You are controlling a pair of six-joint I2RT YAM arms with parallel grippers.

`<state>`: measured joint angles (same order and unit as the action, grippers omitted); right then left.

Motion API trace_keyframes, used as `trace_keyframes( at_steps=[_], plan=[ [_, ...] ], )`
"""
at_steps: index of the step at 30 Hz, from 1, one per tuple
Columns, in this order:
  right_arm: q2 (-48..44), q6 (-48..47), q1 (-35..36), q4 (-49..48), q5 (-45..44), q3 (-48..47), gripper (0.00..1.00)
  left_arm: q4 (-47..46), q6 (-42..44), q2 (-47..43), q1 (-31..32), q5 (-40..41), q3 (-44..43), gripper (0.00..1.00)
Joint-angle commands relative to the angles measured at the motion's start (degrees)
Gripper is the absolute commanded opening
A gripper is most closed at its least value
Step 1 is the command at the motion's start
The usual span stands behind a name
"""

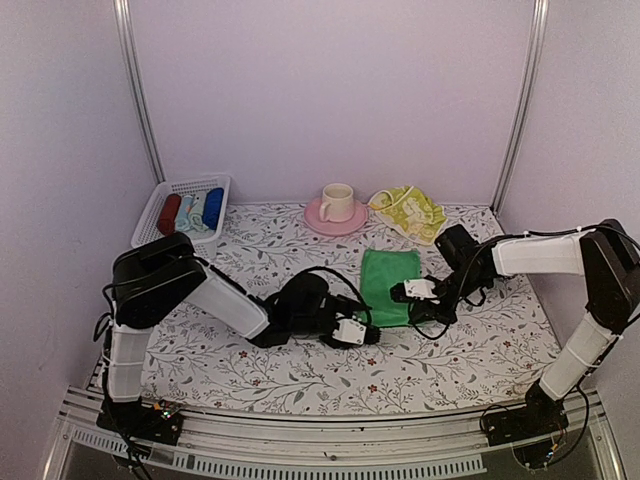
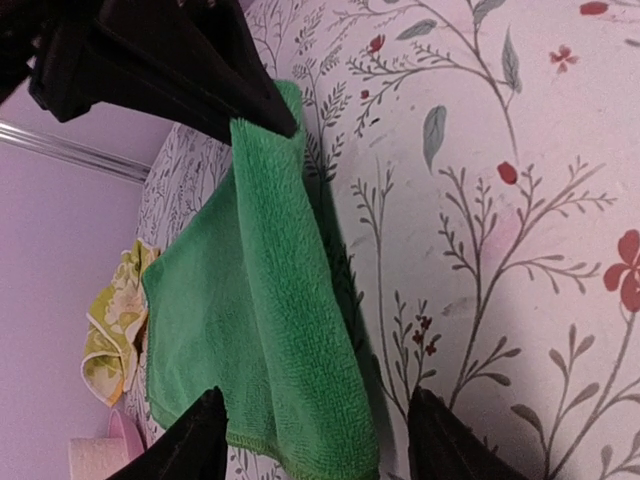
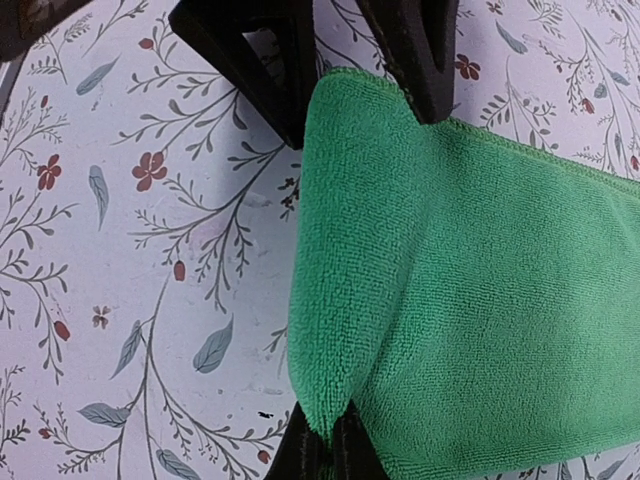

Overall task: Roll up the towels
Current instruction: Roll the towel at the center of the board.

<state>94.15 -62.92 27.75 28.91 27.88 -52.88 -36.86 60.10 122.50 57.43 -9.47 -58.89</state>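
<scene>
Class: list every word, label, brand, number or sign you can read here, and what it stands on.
None is readable.
The green print on the yellow towel is too small to tell as lettering.
The table cover shows only leaves and flowers.

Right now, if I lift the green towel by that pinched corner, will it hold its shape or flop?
Probably flops: the green towel creases around the corner the right gripper pinches. Likely light, as it looks thin. Its fuzzy pile should grip, so pushing would probably bunch it on the table rather than slide.
</scene>
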Motion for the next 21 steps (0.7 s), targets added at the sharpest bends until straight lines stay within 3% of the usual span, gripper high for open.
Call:
trace_keyframes(
  at_steps=[1, 8, 13, 19, 21],
  plan=[
    [1.26, -0.1, -0.65, 4.58, 3.86, -1.98, 0.02, 1.31, 1.43, 2.79, 1.36, 3.21, -1.17, 0.6],
    [1.82, -0.37, -1.24, 4.78, 3.18, -2.29, 0.03, 2.27, 1.29, 2.97, 1.55, 2.66, -2.48, 0.47],
    [1.52, -0.06, -1.86, 4.27, 2.91, -2.26, 0.03, 7.73, 1.36, 2.31, 1.63, -0.56, -4.23, 0.27],
    [1.65, 0.07, -1.86, 3.97, 2.5, -2.16, 0.04, 10.23, -0.08, 2.71, 1.56, -0.8, -6.37, 0.25],
    [1.65, 0.07, -1.89, 3.85, 2.4, -2.09, 0.04, 10.48, -0.53, 3.06, 1.58, -0.56, -6.78, 0.18]
  ],
)
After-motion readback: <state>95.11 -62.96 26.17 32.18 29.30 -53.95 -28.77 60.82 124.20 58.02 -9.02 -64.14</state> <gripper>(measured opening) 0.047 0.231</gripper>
